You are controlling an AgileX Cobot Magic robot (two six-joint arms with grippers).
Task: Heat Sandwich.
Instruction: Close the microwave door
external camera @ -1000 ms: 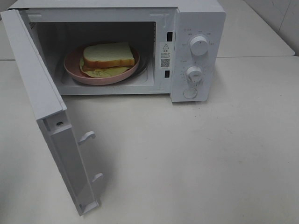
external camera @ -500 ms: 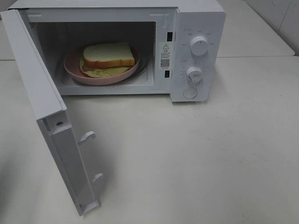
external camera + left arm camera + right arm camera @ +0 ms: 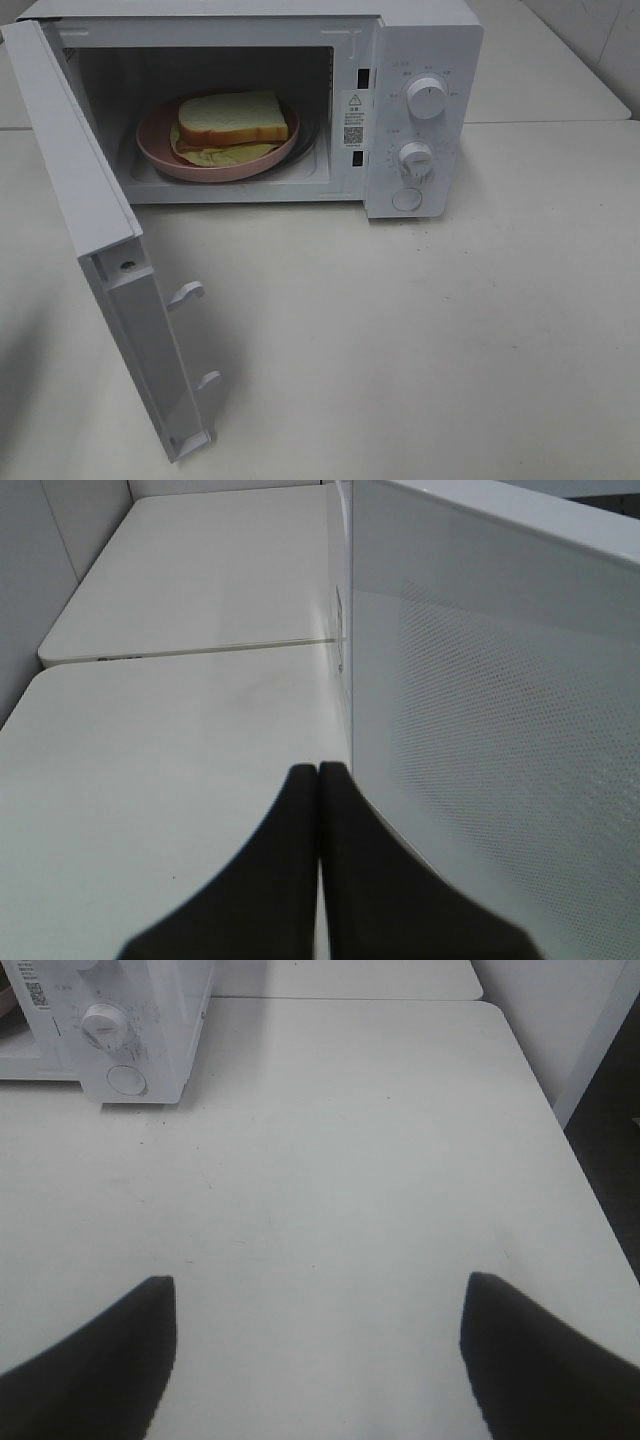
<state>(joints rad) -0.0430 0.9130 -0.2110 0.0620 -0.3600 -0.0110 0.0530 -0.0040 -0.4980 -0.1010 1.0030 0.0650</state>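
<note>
Smooth off-white tabletop (image 3: 450, 330), second table (image 3: 540, 70) abutting behind, white tiled wall (image 3: 600, 35). left gripper (image 3: 318, 770) pressed closed, empty; right gripper (image 3: 320, 1280) spread wide, empty.

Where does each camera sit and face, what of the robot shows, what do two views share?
Exterior high: above, looking down into the microwave with the sandwich; no robot visible.
Left wrist: beside the door, looking along it; shut left gripper.
Right wrist: over the table, facing the lower dial; open right gripper.
Shared: exterior and right wrist show that dial.
</note>
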